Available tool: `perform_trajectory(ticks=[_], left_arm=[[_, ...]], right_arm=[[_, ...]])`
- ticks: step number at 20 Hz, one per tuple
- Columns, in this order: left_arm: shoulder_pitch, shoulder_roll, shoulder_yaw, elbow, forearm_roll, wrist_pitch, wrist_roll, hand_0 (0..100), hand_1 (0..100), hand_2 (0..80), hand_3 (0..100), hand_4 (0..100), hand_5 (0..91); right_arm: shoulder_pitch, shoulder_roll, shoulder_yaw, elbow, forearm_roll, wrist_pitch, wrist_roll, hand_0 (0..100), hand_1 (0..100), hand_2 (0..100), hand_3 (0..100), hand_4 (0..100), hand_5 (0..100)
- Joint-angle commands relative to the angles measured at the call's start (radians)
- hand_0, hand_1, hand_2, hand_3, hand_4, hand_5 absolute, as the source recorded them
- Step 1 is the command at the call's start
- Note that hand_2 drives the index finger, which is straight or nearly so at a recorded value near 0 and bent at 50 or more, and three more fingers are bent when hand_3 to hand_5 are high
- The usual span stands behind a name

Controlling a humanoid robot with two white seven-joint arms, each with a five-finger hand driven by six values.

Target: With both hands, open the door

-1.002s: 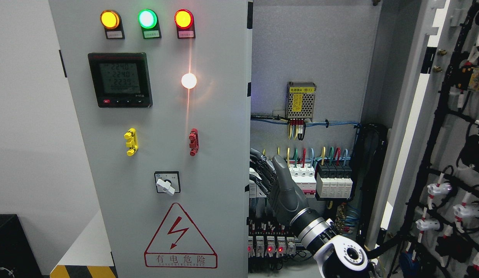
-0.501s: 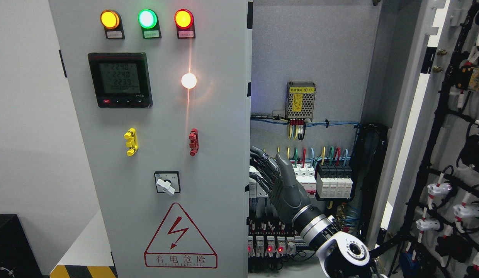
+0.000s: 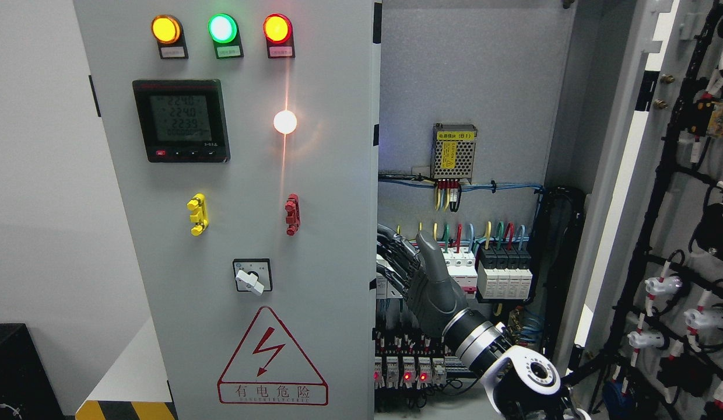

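My right hand [image 3: 423, 274] reaches up from the lower right, its arm entering past a white and silver wrist, and sits at the right edge of the left door [image 3: 245, 233] of the electrical cabinet. My dark fingers [image 3: 396, 248] are curled around that edge, with their tips hidden behind the panel, while my thumb [image 3: 430, 256] points straight up in front of the open compartment; so the hand is clamped on the door's edge. The left door is a tall grey panel that fills the middle of my view and still covers its side of the cabinet. On it sit three round lamps along the top, yellow [image 3: 165, 29], green [image 3: 222, 28] and red [image 3: 277, 28], then a black meter [image 3: 181, 121] with a lit display, a glowing white light [image 3: 285, 122], a yellow handle [image 3: 197, 214] and a red handle [image 3: 292, 214], a rotary switch [image 3: 252, 276], and a red-outlined lightning warning triangle [image 3: 272, 359] near the bottom. The right door [image 3: 682, 233] stands swung wide open at the far right, showing its inner face with black cable bundles and white connectors. Between the two doors the inside of the cabinet is exposed: a small metal power supply [image 3: 453, 151] with a yellow label on the back wall, blue wires running across below it, a row of breakers [image 3: 490, 271] with coloured wires just beside my thumb, and lower modules with small red lights.
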Motion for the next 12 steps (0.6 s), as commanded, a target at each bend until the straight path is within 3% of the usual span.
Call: perform_trajectory(ticks=[1, 9, 12], left_arm=[[0.0, 0.0, -0.001, 0.023, 0.0, -0.001, 0.002, 0, 0, 0.0, 0, 0, 0.0], [0.0, 0.0, -0.001, 0.023, 0.0, 0.0, 0.002, 0, 0, 0.0, 0, 0, 0.0], [0.0, 0.001, 0.001, 0.023, 0.0, -0.001, 0.003, 0, 0, 0.0, 0, 0, 0.0]], right_arm=[[-0.016, -0.007, -0.011, 0.06, -0.002, 0.0, 0.005, 0, 0, 0, 0, 0, 0], [-0.036, -0.008, -0.03, 0.084, -0.002, 0.0, 0.009, 0, 0, 0, 0, 0, 0], [-0.039, -0.007, -0.031, 0.086, -0.002, 0.001, 0.077, 0, 0, 0, 0, 0, 0]])
